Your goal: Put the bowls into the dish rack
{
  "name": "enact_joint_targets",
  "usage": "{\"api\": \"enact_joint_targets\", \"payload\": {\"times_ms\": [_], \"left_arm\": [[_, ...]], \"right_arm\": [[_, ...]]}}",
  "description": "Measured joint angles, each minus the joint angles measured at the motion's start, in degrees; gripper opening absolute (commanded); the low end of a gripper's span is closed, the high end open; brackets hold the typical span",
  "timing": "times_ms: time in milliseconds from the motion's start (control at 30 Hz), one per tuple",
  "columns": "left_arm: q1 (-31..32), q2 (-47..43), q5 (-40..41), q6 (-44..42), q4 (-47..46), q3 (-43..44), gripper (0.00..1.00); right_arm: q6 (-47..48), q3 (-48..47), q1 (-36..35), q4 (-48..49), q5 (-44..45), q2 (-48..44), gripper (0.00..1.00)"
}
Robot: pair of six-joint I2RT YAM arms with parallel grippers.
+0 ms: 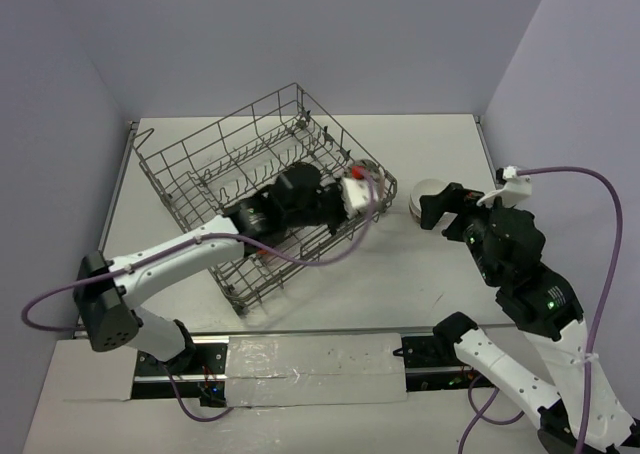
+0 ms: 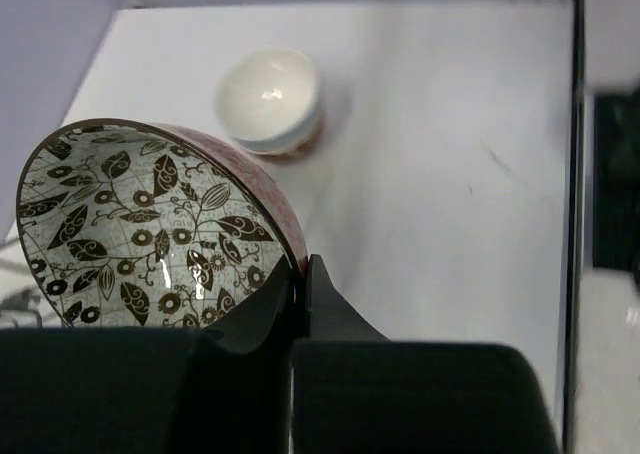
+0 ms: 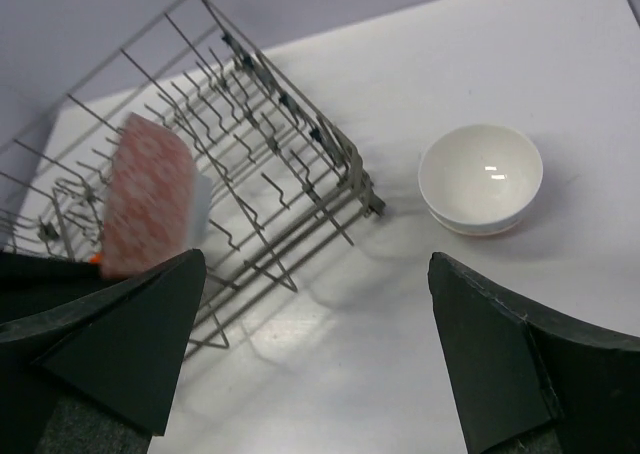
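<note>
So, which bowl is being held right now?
The bowl with the dark leaf pattern inside: the left gripper is shut on its rim. The white bowl stands free on the table.

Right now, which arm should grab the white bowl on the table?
Right. The right hand is open and empty, facing the white bowl; the left hand is shut on the patterned bowl by the rack.

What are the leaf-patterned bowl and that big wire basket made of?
The patterned bowl looks like glazed ceramic: its inside is glossy, with bright glints over the dark leaf print. The basket appears to be thin grey metal wire with a dull finish, possibly coated; that cannot be told from here.
</note>
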State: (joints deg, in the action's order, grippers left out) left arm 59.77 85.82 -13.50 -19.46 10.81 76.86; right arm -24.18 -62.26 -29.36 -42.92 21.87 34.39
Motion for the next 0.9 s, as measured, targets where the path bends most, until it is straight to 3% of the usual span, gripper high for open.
{"api": "enact_joint_targets", "payload": {"times_ms": [200, 400, 667, 900], "left_arm": [[-13.07, -8.24, -0.70, 26.49, -19.98, -10.23, 0.00], [-21.99, -10.29, 0.46, 53.07, -36.83, -20.81, 0.00], [-25.29, -9.33, 7.72, 74.90, -41.51, -29.75, 0.00], [-25.68, -7.96, 12.72, 86.47, -45.40, -34.62, 0.00]], "right_arm": [[-0.42, 1.38, 0.00, 3.45, 1.29, -2.23, 1.00], [-0.63, 3.28, 0.00, 4.11, 1.25, -1.68, 1.00], [-0.61, 4.66, 0.00, 4.74, 1.27, -1.42, 1.00], [-0.17, 5.01, 0.00, 5.81, 1.40, -1.33, 1.00]]}}
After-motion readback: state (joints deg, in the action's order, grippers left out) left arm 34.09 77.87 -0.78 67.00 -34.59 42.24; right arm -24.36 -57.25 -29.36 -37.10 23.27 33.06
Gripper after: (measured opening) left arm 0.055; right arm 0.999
